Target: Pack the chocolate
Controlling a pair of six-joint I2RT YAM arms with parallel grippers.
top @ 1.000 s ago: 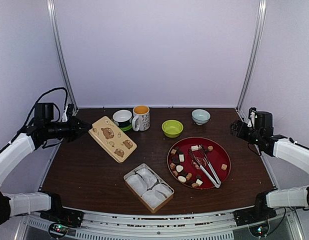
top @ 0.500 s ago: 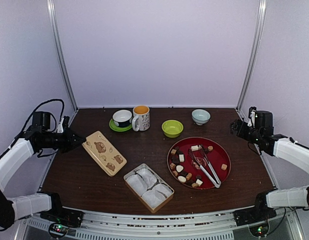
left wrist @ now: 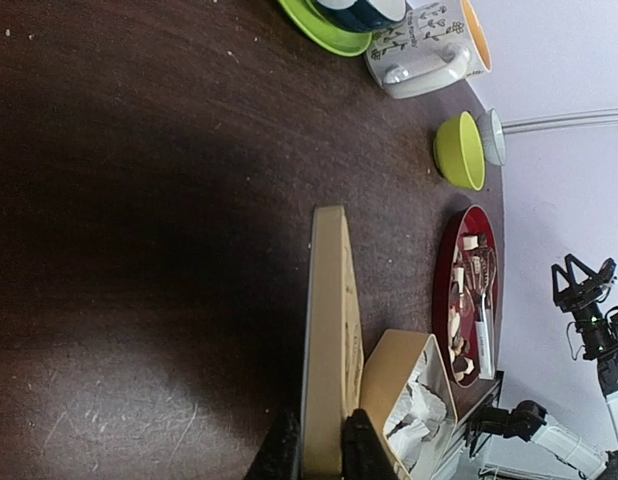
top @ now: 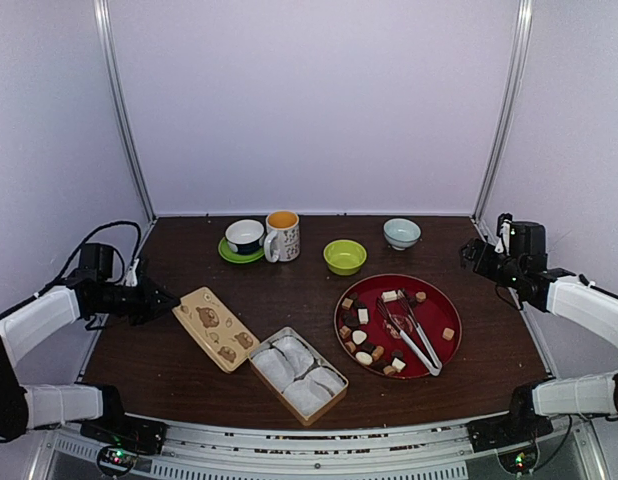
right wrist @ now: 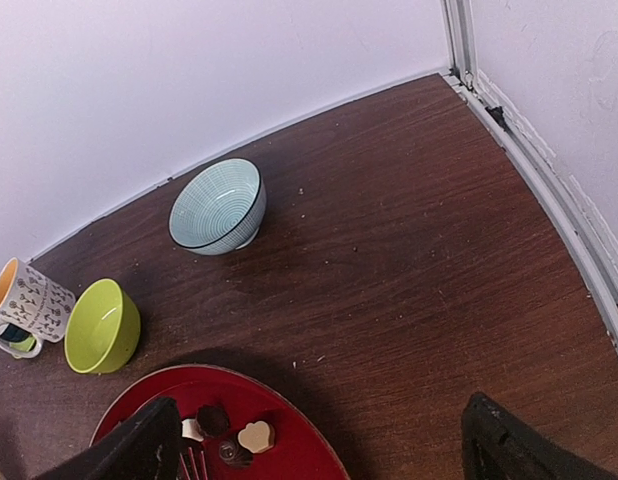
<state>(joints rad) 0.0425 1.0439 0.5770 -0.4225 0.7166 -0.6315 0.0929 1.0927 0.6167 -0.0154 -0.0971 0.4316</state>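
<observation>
The chocolate [top: 361,338] lies as several tan, dark and cream pieces on a red plate [top: 439,305], with silver tongs [top: 417,335] among them. An open tan box [top: 297,374] lined with white paper cups sits near the front edge. My left gripper [top: 167,300] is shut on the box's tan bear-printed lid [top: 217,328], held low just left of the box. The left wrist view shows the lid [left wrist: 329,330] edge-on between my fingers [left wrist: 355,448], box [left wrist: 394,385] beside it. My right gripper [top: 469,255] hovers open behind the plate; its view shows chocolate [right wrist: 257,436] on the plate [right wrist: 299,455].
Along the back stand a dark cup on a green saucer [top: 245,240], a patterned mug [top: 283,236], a lime bowl [top: 345,257] and a pale blue bowl [top: 402,233]. Metal frame posts rise at both back corners.
My left gripper has carried the lid toward the front, lowering it from near the saucer to beside the open box. The right arm has not moved.
</observation>
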